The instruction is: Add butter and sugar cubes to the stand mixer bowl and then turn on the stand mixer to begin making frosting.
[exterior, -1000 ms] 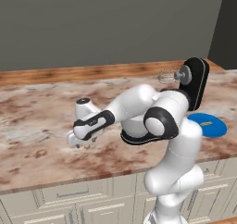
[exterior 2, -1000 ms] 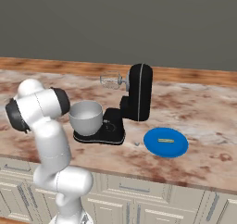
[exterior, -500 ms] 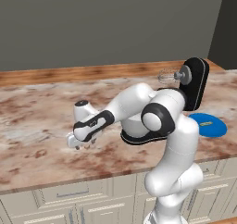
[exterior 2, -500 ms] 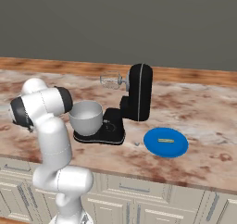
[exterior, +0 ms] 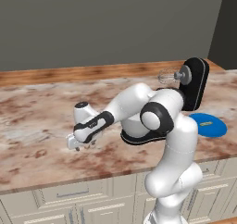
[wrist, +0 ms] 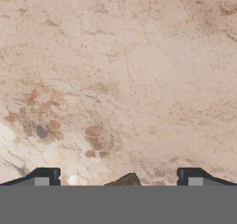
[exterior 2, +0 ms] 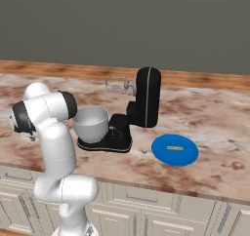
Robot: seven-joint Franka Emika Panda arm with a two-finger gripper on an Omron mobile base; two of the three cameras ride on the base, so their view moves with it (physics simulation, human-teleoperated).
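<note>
- Left base view: the stand mixer (exterior: 192,82) is standing at about 2 o'clock on the marble counter (exterior: 32,121), its black head tilting back and its wire whisk (exterior: 167,76) sticking out toward 9 o'clock.
- The white arm is crossing in front of the mixer's base, so the bowl is lying mostly behind the arm here and its contents cannot be told.
- The blue plate (exterior: 210,125) is lying at 3 o'clock, just beside the mixer, carrying a small yellowish piece, possibly butter, though it is too small to be sure.
- The gripper (exterior: 74,143) is hanging low over the counter at 9 o'clock, well apart from the mixer.
- Right base view: the stand mixer bowl (exterior 2: 91,123) is sitting on the mixer's flat base at about 8 o'clock of the black column, under and left of the raised whisk; its inside is looking empty.
- The plate is lying at 4 o'clock of the mixer, apart from it, with a thin yellowish stick (exterior 2: 174,147) lying flat at its middle.
- Hand view: the two dark fingertips (wrist: 44,177) are standing wide apart at the bottom edge, released and grasping nothing, with a dark brown angular piece showing between them and mottled beige-and-brown stone beyond.
</note>
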